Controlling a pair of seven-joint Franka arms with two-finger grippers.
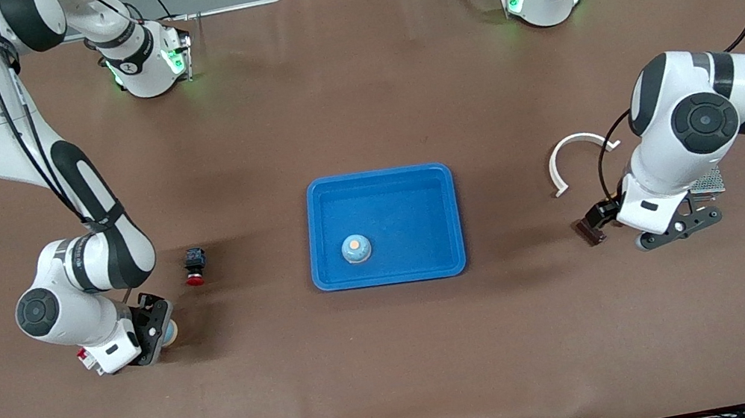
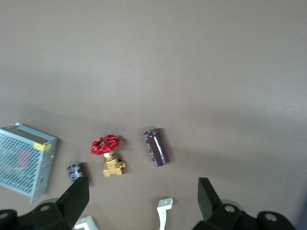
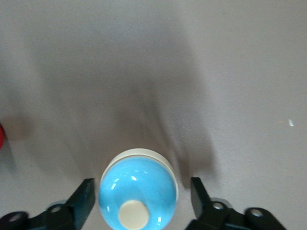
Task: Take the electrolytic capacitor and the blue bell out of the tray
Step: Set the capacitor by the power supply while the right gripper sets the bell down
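Right gripper [image 3: 139, 201] low at the right arm's end of the table, fingers spread apart either side of a glossy blue dome bell with a white button [image 3: 137, 191], gaps visible. Second blue dome bell [image 1: 356, 248] inside blue plastic tray [image 1: 375, 178], about 7 o'clock from tray centre. Left gripper [image 2: 144, 201] spread wide, holding nothing, over dark brown cylindrical capacitor [image 2: 156, 147] lying on brown table [image 1: 353, 91].

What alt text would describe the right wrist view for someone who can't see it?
A glossy blue bell with a cream button sits on the brown table between the open black fingers of the right gripper, which do not touch it.
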